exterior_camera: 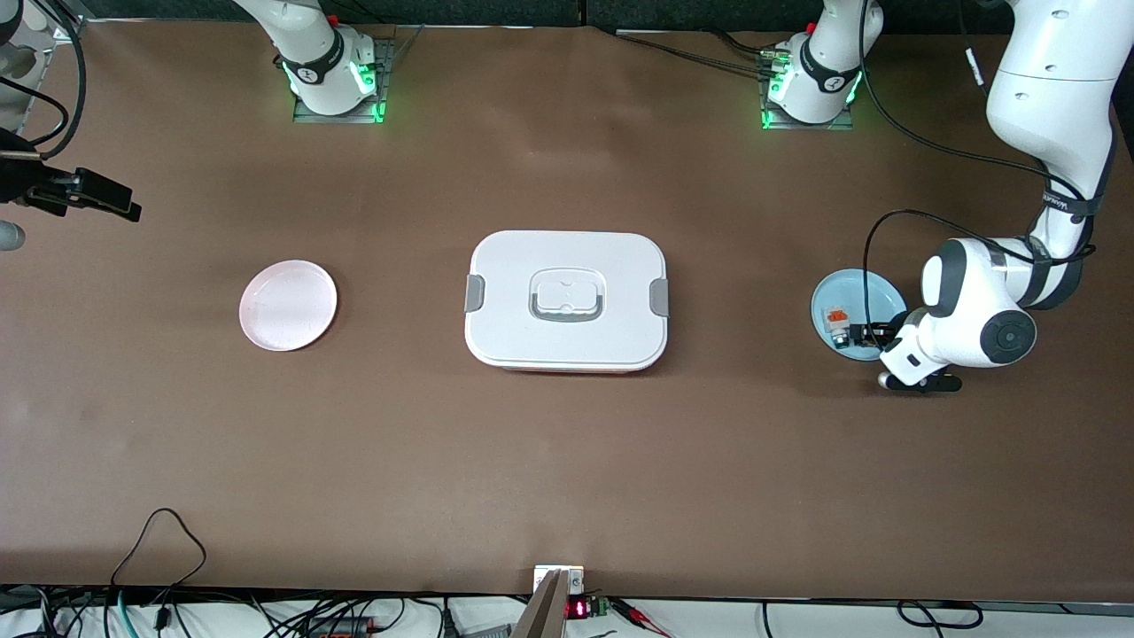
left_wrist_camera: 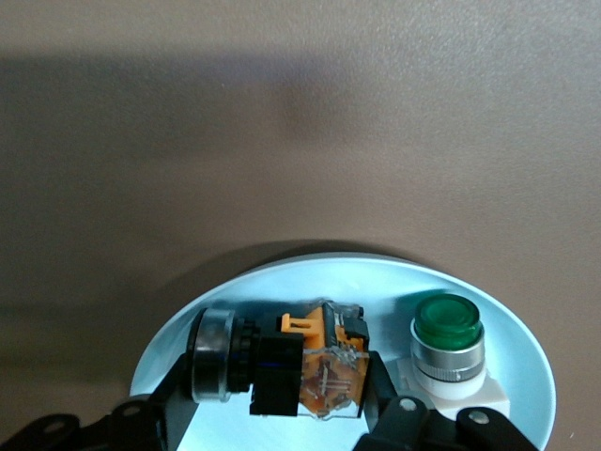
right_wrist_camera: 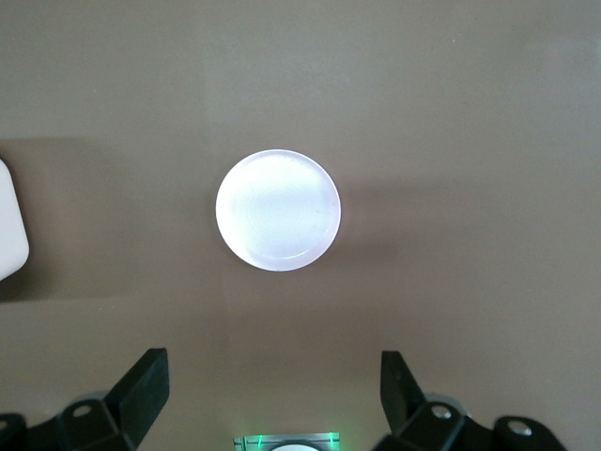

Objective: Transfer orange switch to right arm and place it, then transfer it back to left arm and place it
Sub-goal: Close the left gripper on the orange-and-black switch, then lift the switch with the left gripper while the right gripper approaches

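Observation:
The orange switch (left_wrist_camera: pixel 282 362) (exterior_camera: pixel 858 335), a black body with a metal ring at one end and an orange block at the other, lies on its side on the blue plate (left_wrist_camera: pixel 394 282) (exterior_camera: pixel 842 288) at the left arm's end of the table. My left gripper (left_wrist_camera: pixel 277 381) (exterior_camera: pixel 873 337) is down on the plate, its fingers (left_wrist_camera: pixel 376 385) pressed against both ends of the switch. My right gripper (right_wrist_camera: pixel 272 376) (exterior_camera: pixel 115 199) hangs open and empty high over the right arm's end. The white box (exterior_camera: pixel 567 301) (right_wrist_camera: pixel 9 221) sits mid-table between the plates.
A green-capped button (left_wrist_camera: pixel 449 338) on a white block stands on the blue plate beside the switch. In the front view a white-grey block with an orange top (exterior_camera: pixel 833 317) shows there. A pink plate (exterior_camera: pixel 288 305) (right_wrist_camera: pixel 278 210) lies toward the right arm's end.

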`<action>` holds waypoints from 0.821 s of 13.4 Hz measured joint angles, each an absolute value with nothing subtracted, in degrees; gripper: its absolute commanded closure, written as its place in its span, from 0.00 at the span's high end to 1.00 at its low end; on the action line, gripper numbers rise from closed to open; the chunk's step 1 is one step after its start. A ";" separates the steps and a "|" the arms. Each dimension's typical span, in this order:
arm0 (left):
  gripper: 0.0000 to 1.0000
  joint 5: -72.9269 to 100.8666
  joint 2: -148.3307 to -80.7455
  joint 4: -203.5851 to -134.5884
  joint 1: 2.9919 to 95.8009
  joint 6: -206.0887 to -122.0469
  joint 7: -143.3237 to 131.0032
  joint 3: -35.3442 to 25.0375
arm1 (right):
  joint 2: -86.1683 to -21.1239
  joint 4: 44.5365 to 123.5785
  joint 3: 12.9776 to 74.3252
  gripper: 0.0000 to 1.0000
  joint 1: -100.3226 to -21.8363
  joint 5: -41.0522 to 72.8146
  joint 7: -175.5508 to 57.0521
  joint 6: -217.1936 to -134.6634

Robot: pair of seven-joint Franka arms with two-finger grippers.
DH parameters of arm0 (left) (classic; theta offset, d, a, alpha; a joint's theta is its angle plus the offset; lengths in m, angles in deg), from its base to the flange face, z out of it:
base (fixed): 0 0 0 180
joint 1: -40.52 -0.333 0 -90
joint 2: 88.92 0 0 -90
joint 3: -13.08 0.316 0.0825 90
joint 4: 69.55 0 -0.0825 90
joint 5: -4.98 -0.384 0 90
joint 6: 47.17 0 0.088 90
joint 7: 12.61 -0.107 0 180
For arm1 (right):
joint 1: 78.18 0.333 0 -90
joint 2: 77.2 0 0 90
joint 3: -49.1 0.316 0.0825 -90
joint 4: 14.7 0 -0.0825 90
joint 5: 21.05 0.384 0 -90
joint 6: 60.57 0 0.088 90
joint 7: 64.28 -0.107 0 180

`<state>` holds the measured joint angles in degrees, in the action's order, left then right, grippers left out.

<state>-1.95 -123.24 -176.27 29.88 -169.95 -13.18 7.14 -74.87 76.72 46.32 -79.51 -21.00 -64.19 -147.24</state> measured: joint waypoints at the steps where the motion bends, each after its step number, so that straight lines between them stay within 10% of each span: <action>1: 0.42 -1.95 -123.24 -176.21 29.88 -169.95 -13.28 7.14 | -74.87 76.72 46.36 1.00 -79.46 -20.61 -64.19 -147.20; 11: 0.24 -0.89 -114.17 -164.74 29.98 -149.63 -20.82 1.57 | -73.80 76.88 47.05 1.00 -78.21 -11.75 -64.19 -144.88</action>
